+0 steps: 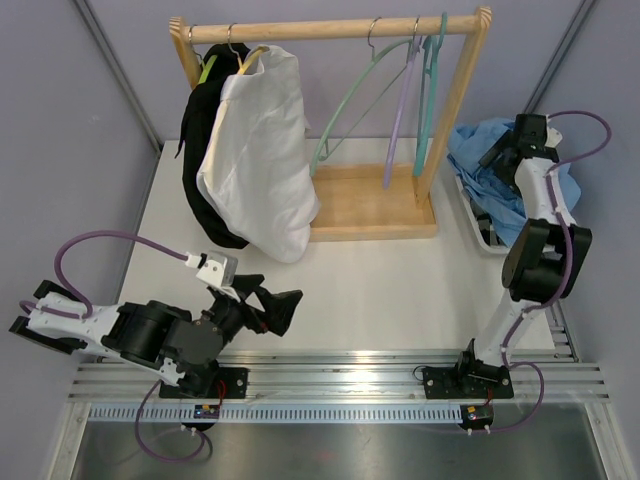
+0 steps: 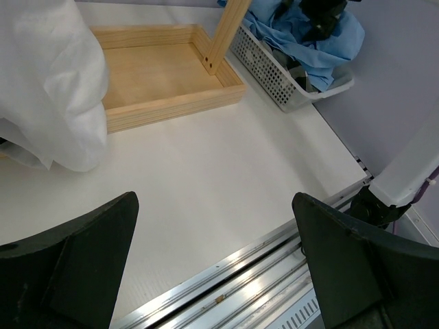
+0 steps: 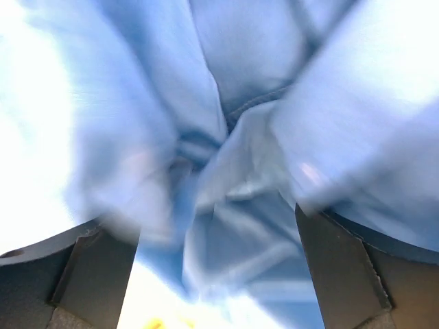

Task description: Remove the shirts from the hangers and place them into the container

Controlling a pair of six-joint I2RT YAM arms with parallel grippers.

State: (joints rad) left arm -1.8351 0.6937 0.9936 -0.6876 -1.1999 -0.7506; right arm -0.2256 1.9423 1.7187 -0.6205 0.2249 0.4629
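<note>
A white shirt point(image 1: 260, 150) and a black shirt point(image 1: 205, 150) hang on hangers at the left end of the rail. The white shirt point(image 2: 48, 82) also shows in the left wrist view. Mint point(image 1: 350, 100), lilac point(image 1: 400, 110) and teal point(image 1: 430, 90) hangers hang bare on the right. A light blue shirt point(image 1: 480, 160) lies heaped in the white container point(image 1: 475, 215) at the table's right edge. My right gripper point(image 1: 505, 152) is over that heap, fingers wide apart, with blurred blue cloth point(image 3: 240, 103) filling its view. My left gripper point(image 1: 275, 305) stands open near the front left, with only table between its fingers.
The wooden rack's tray base point(image 1: 370, 205) takes up the middle back of the table, with the container point(image 2: 267, 68) just right of it. Metal rails point(image 1: 340, 375) run along the near edge. Grey walls close in on both sides.
</note>
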